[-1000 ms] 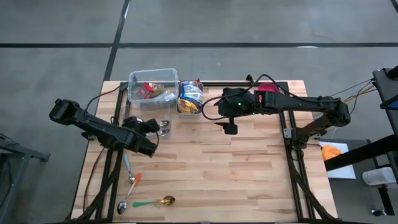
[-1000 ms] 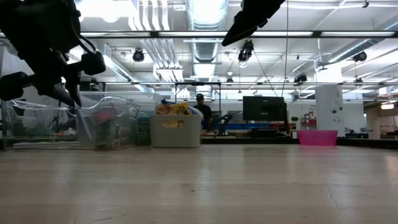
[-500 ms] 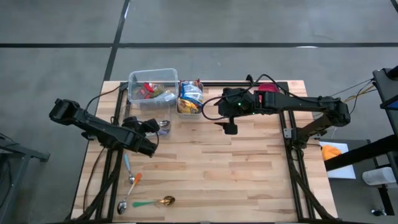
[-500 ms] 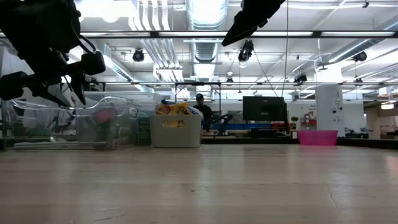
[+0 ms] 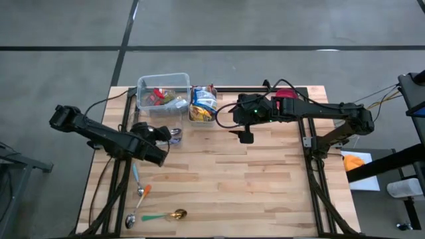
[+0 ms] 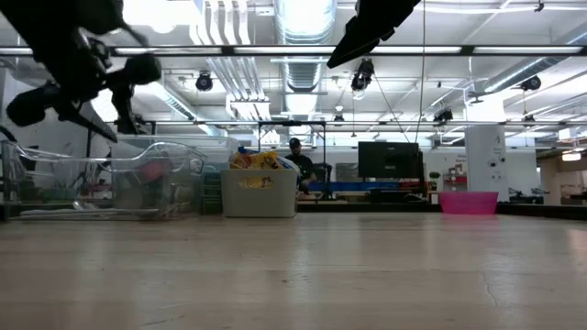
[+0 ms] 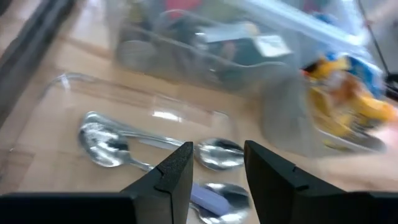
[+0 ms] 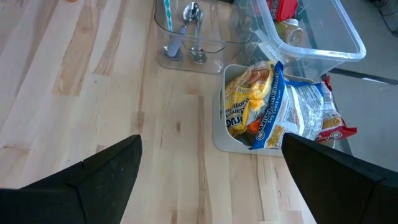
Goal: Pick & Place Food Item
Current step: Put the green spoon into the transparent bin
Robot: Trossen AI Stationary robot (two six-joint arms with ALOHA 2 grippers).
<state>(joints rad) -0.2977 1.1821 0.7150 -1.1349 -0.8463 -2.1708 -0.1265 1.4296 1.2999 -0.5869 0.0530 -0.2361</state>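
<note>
Yellow and blue snack bags (image 8: pixel 273 109) stand in a small white bin (image 5: pixel 203 105) at the far side of the table. Beside it, a clear bin (image 5: pixel 163 93) holds red and other food packs. My left gripper (image 7: pixel 217 168) hovers open just above a small clear tray (image 5: pixel 174 136) in which several metal spoons (image 7: pixel 214 154) lie; nothing is between its fingers. My right gripper (image 8: pixel 211 180) hangs open high over the table's middle, on the near side of the white bin, holding nothing.
Loose spoons lie on the wood near the left front edge, one with an orange handle (image 5: pixel 139 189) and one gold with a green handle (image 5: pixel 163 216). A pink bowl (image 6: pixel 468 203) stands on the table at its far edge, to the right. Bare wood (image 5: pixel 265 186) spreads across the middle and right.
My left gripper has parted its fingers over the clear tray and then risen clear of it, tipping a little. My right arm has kept still.
</note>
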